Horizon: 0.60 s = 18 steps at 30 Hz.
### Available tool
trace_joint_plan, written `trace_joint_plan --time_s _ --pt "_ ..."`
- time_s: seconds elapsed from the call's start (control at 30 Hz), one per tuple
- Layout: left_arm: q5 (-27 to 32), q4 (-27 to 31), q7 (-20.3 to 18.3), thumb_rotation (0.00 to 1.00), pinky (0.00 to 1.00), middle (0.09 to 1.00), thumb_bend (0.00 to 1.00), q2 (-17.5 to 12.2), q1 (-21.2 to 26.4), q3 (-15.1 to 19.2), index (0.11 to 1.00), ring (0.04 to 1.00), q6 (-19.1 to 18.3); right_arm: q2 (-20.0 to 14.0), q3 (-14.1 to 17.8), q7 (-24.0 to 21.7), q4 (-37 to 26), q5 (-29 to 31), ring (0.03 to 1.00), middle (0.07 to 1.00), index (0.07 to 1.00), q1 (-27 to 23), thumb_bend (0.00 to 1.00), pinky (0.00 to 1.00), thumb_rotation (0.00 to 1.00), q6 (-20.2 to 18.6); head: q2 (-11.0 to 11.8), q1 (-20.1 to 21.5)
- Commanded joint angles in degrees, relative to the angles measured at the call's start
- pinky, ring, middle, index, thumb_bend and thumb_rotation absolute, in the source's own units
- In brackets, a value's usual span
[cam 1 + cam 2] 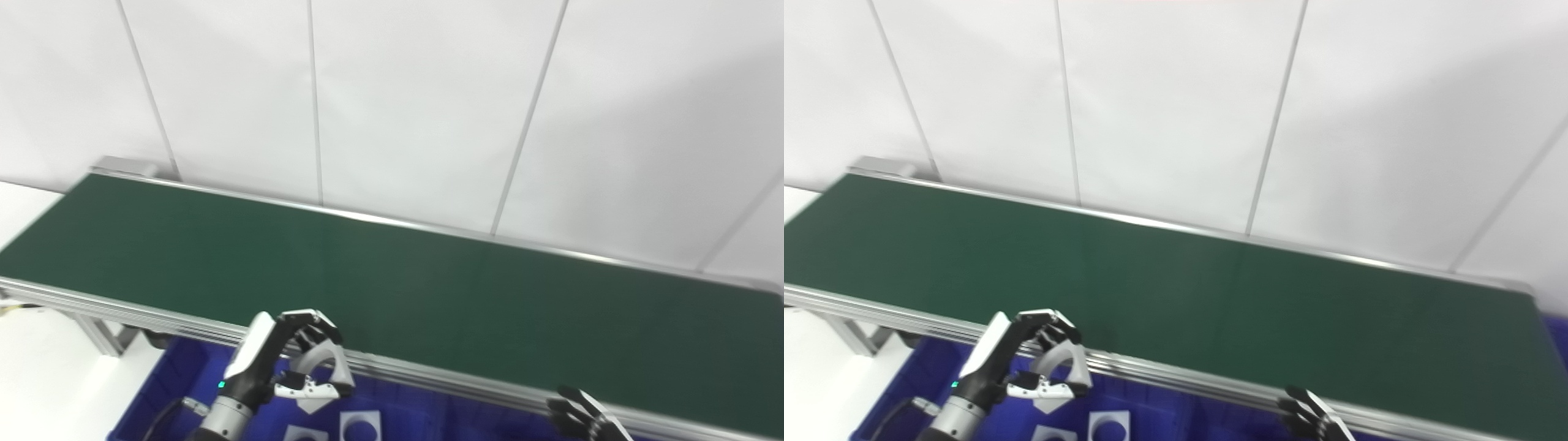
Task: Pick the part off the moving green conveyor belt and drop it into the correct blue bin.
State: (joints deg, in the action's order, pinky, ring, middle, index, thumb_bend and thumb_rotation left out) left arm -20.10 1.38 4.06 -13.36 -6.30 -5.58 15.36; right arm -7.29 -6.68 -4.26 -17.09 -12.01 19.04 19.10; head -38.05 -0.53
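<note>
The green conveyor belt (392,282) runs from left to right and carries no part. My left hand (288,361) is just in front of the belt's near rail, over a blue bin (165,380). It is shut on a white part with a round opening (327,367), pinched between fingers and thumb. My right hand (582,416) is at the bottom edge, below the near rail. Only its dark fingers show; they are spread and hold nothing. In the right eye view the left hand (1023,361) holds the same part (1066,364).
Two white square parts with round holes (360,425) (303,433) lie in the blue bin under the left hand. The belt's aluminium rail (429,376) runs between the hands and the belt. A white panelled wall stands behind. A white surface (49,380) lies at the left.
</note>
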Motion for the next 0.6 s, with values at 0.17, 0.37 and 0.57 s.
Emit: trace_joint_plan --time_s 0.17,0.37,0.57 --pt "-0.8 1.2 -1.35 0.0 0.34 0.511 0.47 -1.07 -0.07 -0.15 0.5 0.447 2.16 0.38 0.04 0.18 -2.19 -0.42 0.729 0.776 0.835 -0.22 0.91 0.7 0.26 -0.05 -1.54 -0.11" --pt "-1.64 0.97 -3.48 0.0 0.34 0.531 0.47 -1.38 -0.22 -1.4 0.497 0.453 1.63 0.44 0.0 0.07 -2.1 -0.72 0.732 0.787 0.844 -0.68 0.9 0.71 0.3 -0.35 -2.96 -0.02" --pt "-2.54 0.5 -6.11 0.0 0.33 0.532 0.47 -2.47 -0.22 -3.06 0.511 0.44 0.67 0.42 0.02 -0.03 -2.4 -0.83 0.736 0.791 0.848 -0.73 0.89 0.71 0.33 -0.87 -4.04 0.03"
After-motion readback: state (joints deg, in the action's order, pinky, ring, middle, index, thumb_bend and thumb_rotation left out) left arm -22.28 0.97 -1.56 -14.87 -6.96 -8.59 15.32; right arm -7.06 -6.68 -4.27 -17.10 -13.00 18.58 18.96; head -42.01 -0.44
